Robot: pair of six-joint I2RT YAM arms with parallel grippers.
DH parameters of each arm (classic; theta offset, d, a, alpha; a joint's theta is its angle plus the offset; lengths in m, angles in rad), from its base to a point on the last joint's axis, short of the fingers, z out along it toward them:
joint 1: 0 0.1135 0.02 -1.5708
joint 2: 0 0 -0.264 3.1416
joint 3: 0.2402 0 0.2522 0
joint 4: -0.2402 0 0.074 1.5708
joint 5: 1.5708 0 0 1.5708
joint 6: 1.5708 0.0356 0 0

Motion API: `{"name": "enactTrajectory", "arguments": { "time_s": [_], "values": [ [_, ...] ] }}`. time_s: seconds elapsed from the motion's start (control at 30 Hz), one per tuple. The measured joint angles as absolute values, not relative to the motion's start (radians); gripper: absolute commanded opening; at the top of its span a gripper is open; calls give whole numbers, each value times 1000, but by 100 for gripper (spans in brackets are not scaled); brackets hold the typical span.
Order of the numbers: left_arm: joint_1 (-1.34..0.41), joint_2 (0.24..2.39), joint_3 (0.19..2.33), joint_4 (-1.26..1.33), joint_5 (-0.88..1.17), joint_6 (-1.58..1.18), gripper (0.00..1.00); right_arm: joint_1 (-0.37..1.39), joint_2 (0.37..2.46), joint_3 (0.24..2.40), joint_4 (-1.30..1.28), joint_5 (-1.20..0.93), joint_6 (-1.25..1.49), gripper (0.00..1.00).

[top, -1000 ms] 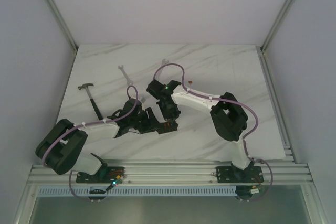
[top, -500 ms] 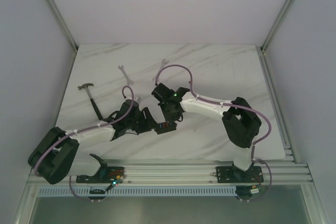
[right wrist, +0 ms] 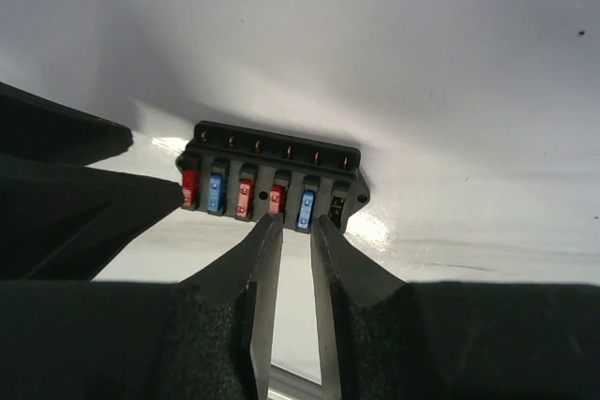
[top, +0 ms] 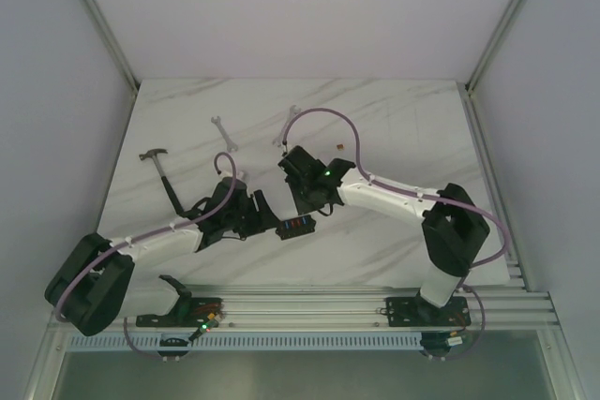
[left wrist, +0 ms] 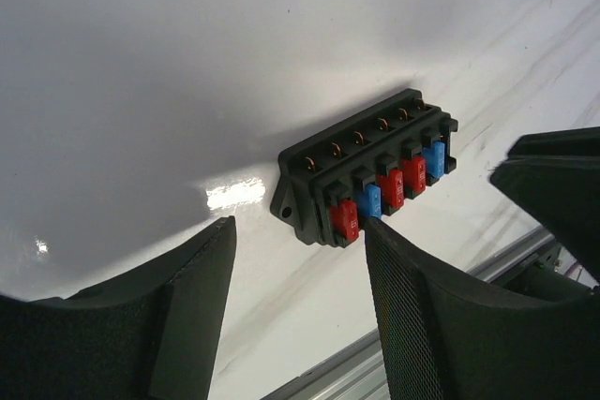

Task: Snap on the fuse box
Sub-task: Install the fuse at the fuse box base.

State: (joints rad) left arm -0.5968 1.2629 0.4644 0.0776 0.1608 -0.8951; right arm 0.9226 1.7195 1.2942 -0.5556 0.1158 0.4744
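My left jaws (left wrist: 300,236) stand spread wide with nothing between them. The fuse box (left wrist: 370,170) lies flat on the desk (left wrist: 141,53) just past their tips, closest to the right-hand finger, and I cannot tell whether that finger touches it. My right jaws (right wrist: 295,224) are drawn almost together, with only a slit between them, and hang just in front of the box's row of fuses (right wrist: 246,192). I cannot tell whether anything thin and clear is pinched in that slit.

The red and blue fuses sit in their slots, bare as far as I can see, and one end slot looks dark. I judge the snap not yet made. The box is placed with an arm on each side, and the fuses are what my right jaws, closed, press into it.

Farther out, a hammer (top: 165,178) and two wrenches (top: 223,133) lie well apart from the box.
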Motion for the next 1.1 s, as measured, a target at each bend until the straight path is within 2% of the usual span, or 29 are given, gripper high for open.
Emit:
{"name": "enactTrajectory", "arguments": {
  "time_s": [0.43, 0.63, 1.1],
  "values": [
    [-597, 1293, 500, 60, 170, -869, 66, 920, 1817, 1279, -538, 114, 511, 11],
    [-597, 1324, 503, 58, 184, -860, 65, 920, 1834, 1303, -564, 117, 521, 1],
    [-597, 1362, 513, 68, 202, -855, 65, 920, 1917, 1393, -664, 117, 519, 0]
  ]
}}
